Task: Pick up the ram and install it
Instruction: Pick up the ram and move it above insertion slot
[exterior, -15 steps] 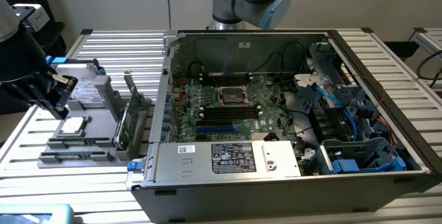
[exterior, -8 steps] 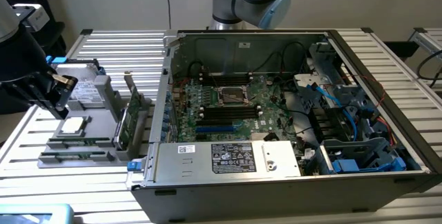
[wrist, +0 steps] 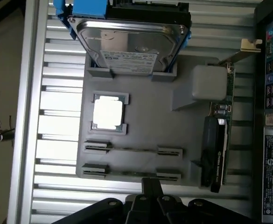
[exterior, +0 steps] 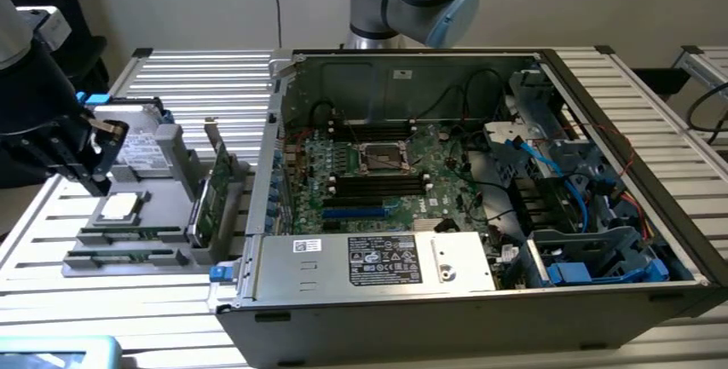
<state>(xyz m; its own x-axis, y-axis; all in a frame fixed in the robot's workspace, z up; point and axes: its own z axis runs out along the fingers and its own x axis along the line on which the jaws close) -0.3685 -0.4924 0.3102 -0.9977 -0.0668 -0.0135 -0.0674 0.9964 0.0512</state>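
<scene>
No lettering could be read.
Printed labels sat on the silver metal power-supply box (exterior: 370, 262) inside the open black computer case (exterior: 455, 322) and on the silver hard drive (wrist: 131, 44), their print too small to make out.

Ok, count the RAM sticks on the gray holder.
2. Both stand on edge in the gray holder: one RAM stick beside the CPU, the other RAM stick along the holder's outer edge, nearest the fingers.

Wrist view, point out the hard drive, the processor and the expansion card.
hard drive (wrist: 127, 39), wrist view, on its metal top cover.
processor (wrist: 107, 113), wrist view, middle of its silver lid.
expansion card (wrist: 214, 156), wrist view, on its black cooler.
</scene>
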